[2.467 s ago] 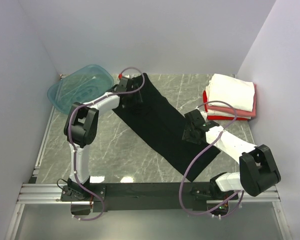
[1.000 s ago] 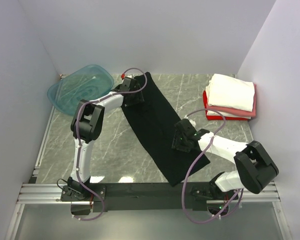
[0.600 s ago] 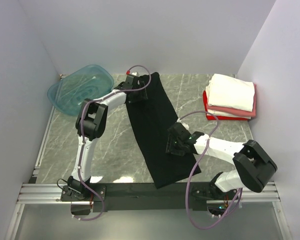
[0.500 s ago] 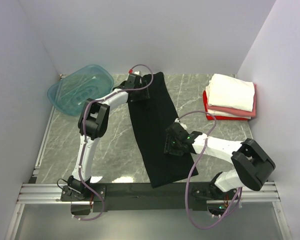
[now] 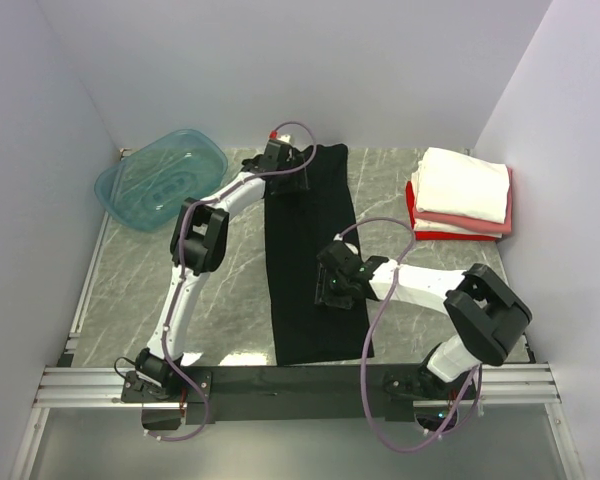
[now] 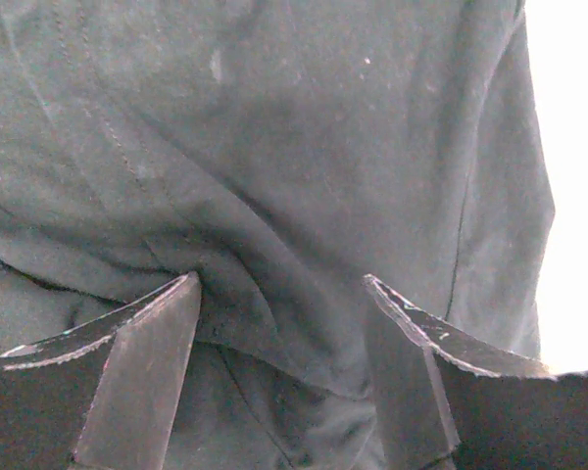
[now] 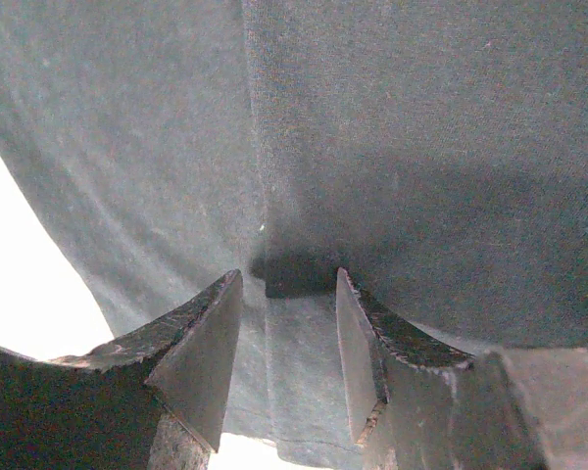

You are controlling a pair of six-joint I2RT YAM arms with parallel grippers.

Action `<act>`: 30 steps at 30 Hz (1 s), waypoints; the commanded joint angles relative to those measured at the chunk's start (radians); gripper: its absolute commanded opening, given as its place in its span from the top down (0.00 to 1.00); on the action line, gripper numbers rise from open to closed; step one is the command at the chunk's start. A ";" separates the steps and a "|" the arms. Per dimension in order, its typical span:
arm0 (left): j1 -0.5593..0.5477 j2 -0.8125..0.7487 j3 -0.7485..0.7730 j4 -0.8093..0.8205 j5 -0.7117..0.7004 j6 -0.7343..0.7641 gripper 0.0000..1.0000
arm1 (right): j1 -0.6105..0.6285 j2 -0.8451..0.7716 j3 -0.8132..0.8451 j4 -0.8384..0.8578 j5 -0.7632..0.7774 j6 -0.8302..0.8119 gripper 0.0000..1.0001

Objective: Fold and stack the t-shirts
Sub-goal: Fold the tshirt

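The black t-shirt [image 5: 310, 250] lies as a long narrow folded strip running almost straight from the far side of the table to the near edge. My left gripper [image 5: 288, 178] is down on its far end, jaws wide apart, with wrinkled black cloth [image 6: 304, 147] lying between the fingertips [image 6: 279, 284]. My right gripper [image 5: 328, 290] is on the strip's lower middle, jaws apart over a fold edge of the cloth [image 7: 421, 147], gripper [image 7: 289, 279]. Folded white [image 5: 465, 183], pink [image 5: 492, 228] and red [image 5: 425, 234] t-shirts sit stacked at the right.
A translucent teal tub [image 5: 160, 178] rests at the far left corner, partly over the table edge. White walls close in the left, back and right. The black rail [image 5: 280, 380] with the arm bases runs along the near edge.
The black strip has swung from a diagonal to nearly straight. Its near end slid left and its far end shifted right. Both grippers moved with it.
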 commanded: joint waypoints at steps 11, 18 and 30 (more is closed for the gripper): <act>0.004 -0.244 -0.209 0.047 -0.046 0.031 0.24 | 0.018 -0.085 0.038 -0.095 0.114 -0.040 0.49; -0.083 -0.695 -0.696 0.197 -0.170 -0.045 0.21 | 0.021 -0.328 -0.059 -0.168 0.189 -0.039 0.47; -0.478 -1.209 -1.462 0.194 -0.351 -0.428 0.22 | 0.141 -0.540 -0.268 -0.377 0.244 0.185 0.46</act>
